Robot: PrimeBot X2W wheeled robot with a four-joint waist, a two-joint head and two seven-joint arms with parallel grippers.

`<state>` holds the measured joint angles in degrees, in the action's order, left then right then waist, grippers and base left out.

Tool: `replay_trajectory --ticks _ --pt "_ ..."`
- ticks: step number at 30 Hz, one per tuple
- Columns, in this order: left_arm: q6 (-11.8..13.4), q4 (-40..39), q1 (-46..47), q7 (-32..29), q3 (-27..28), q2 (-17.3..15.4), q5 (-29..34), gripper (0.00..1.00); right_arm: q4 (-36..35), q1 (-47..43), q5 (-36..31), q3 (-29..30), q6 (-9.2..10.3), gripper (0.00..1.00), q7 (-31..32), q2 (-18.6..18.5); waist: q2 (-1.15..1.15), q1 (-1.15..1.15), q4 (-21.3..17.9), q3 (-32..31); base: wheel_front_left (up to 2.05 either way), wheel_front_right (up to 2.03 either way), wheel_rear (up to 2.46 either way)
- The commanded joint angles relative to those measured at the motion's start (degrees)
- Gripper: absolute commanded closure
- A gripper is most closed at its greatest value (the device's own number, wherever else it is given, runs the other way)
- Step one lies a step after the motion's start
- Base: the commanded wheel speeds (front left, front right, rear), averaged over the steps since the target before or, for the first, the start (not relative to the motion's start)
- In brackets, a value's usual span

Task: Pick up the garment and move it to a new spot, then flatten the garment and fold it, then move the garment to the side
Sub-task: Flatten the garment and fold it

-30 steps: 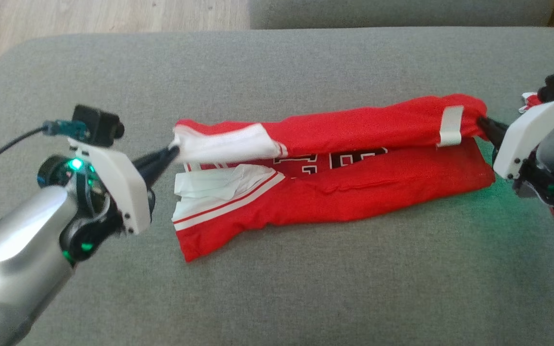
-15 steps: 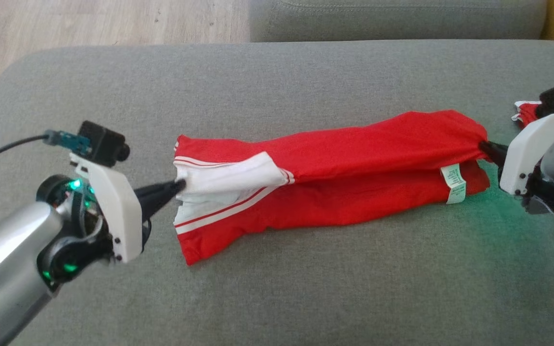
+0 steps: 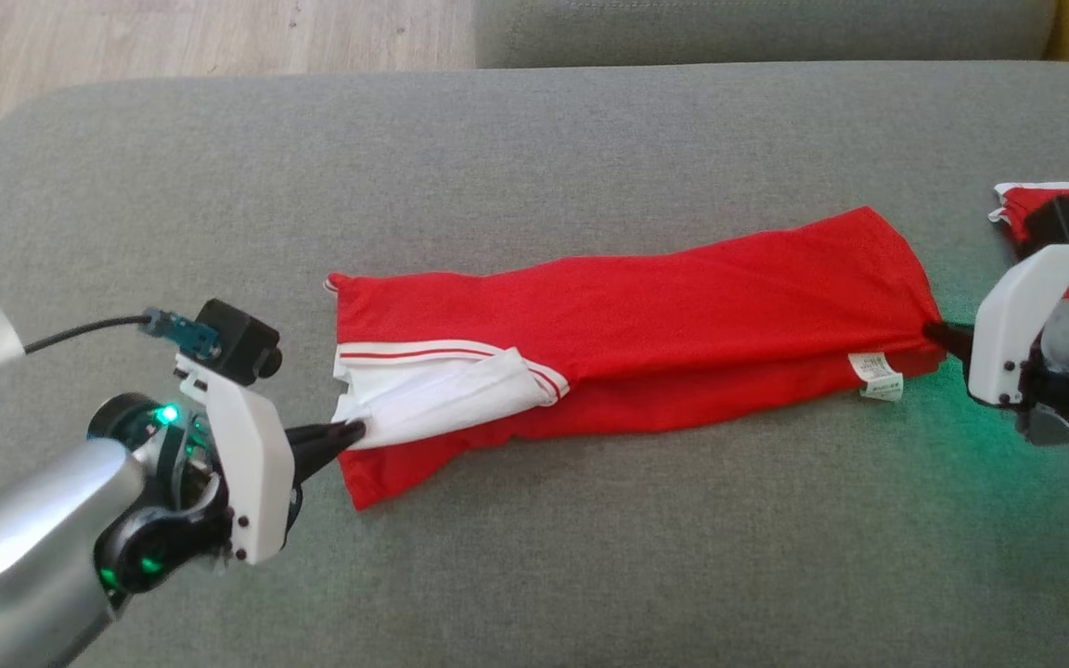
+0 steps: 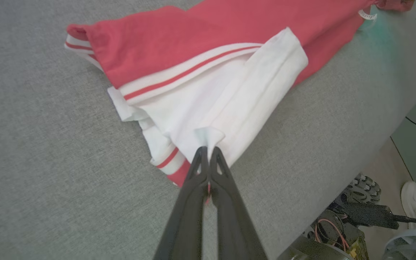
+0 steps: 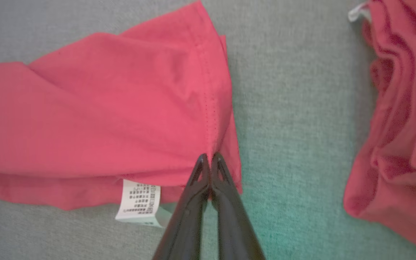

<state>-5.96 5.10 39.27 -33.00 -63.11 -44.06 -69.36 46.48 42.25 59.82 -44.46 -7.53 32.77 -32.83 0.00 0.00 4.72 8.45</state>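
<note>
Pinching garment (image 3: 627,315) ends: L tool (image 3: 355,430), R tool (image 3: 931,327), both clamped tight.

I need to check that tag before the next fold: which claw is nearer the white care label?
Right. The right claw pinches the hem of the red garment just beside the care label; the left claw grips the white sleeve at the opposite end.

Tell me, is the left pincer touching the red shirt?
Touching. The left wrist view shows the left pincer closed tight on a white fold of the red shirt, with no gap between them.
</note>
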Motion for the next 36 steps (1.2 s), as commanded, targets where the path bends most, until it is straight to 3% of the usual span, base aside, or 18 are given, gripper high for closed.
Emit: replay_trajectory --ticks 1,2,6,9,13,19,24,29,36 --pt "0.38 -0.25 2.21 1.25 2.72 -1.37 0.95 0.25 -0.24 -0.86 0.79 0.01 0.04 0.0 1.03 -1.38 0.0 0.0 -0.16 0.05 0.0 0.0 0.0" --pt "0.59 0.17 2.14 1.75 2.7 -1.04 1.3 0.0 0.24 -0.83 0.98 0.26 0.04 0.0 1.59 -1.23 0.0 0.0 -0.28 -0.01 0.0 0.0 0.0" --pt "2.34 1.92 2.35 5.88 3.95 0.05 3.26 0.0 0.51 0.29 1.0 1.76 0.04 0.0 0.66 -0.72 0.0 0.0 -0.95 -0.62 0.0 0.0 0.0" --pt "5.43 3.89 3.26 13.09 7.07 1.5 5.6 0.0 -1.09 1.42 1.07 3.73 0.04 0.0 -4.0 -0.06 0.0 0.0 -1.4 -1.3 0.0 0.0 0.0" --pt "10.39 7.14 3.7 26.62 12.51 5.13 8.3 0.0 -4.62 2.64 0.53 7.04 0.04 0.0 -14.94 1.74 0.0 0.0 -1.93 -2.53 0.0 0.0 0.0" --pt "14.68 9.64 1.37 44.09 19.27 10.46 9.11 0.0 -9.54 1.65 -3.15 11.12 0.04 0.0 -32.87 5.91 0.0 0.0 -2.35 -4.36 0.0 0.0 0.0" --pt "17.6 9.39 -2.85 47.88 25.91 14.16 11.64 0.0 -10.94 -1.66 -8.24 14.98 0.04 0.0 -44.4 10.62 0.0 0.0 -2.38 -5.84 0.0 0.0 0.0" --pt "17.64 7.11 -9.46 47.97 32.72 18.36 18.83 0.0 -11.85 -5.75 -15.42 18.94 0.04 0.0 -47.34 14.75 0.0 0.0 -2.21 -6.51 0.0 0.0 0.0" --pt "14.02 6.95 -21.98 47.98 40.65 26.83 29.49 0.0 -17.59 -19.04 -31.15 32.34 0.04 0.0 -47.74 24.54 0.0 0.0 -1.55 -7.09 0.0 0.0 0.0"
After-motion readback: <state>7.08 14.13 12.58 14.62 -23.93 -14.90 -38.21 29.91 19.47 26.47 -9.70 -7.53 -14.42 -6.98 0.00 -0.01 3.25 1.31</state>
